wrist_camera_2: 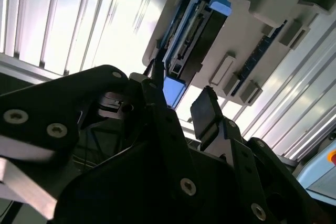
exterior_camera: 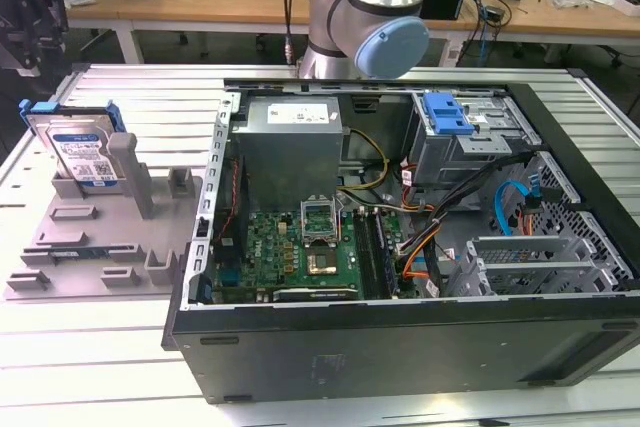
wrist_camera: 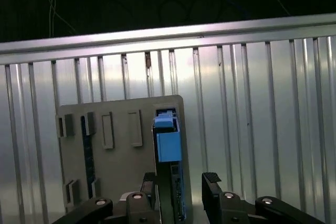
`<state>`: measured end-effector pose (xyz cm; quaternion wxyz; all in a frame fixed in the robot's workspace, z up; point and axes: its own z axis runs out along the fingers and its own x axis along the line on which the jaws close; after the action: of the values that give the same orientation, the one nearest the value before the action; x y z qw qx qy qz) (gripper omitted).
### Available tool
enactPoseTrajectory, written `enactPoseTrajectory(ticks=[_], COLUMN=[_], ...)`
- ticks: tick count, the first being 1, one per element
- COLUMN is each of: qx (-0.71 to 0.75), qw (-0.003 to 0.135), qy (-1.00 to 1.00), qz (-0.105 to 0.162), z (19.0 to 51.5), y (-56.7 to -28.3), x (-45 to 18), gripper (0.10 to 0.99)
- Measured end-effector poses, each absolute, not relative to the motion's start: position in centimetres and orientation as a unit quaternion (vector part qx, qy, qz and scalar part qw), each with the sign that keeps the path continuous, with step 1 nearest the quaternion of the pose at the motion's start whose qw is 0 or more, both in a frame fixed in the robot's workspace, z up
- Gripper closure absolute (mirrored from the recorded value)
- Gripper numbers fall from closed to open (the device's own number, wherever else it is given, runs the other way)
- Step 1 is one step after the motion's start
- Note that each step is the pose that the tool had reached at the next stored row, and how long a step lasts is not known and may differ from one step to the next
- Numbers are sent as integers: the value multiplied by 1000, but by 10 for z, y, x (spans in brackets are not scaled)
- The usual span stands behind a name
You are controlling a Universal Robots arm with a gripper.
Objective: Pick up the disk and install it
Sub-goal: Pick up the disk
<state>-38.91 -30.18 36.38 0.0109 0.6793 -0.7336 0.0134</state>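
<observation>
The disk (exterior_camera: 84,152) stands on edge in a grey holder (exterior_camera: 90,247) on the slatted desk (exterior_camera: 100,372), beside an open computer case (exterior_camera: 400,337). Its label is blue and white (we cannot read it). In the first wrist view the gripper (wrist_camera: 180,183) lines up with the disk, jaws wide and empty.

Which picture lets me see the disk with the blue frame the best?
The exterior view. There the disk stands upright in the grey holder, its labelled face toward the camera. Both wrist views show it edge-on: mainly its thin side and blue frame.
</observation>
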Motion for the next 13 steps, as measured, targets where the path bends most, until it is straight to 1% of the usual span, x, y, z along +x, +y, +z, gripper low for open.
enactPoseTrajectory(ticks=[13], qx=[691], qw=[11], qy=[-722], qz=[14], z=[362], y=[-300], x=[-399], gripper=[604])
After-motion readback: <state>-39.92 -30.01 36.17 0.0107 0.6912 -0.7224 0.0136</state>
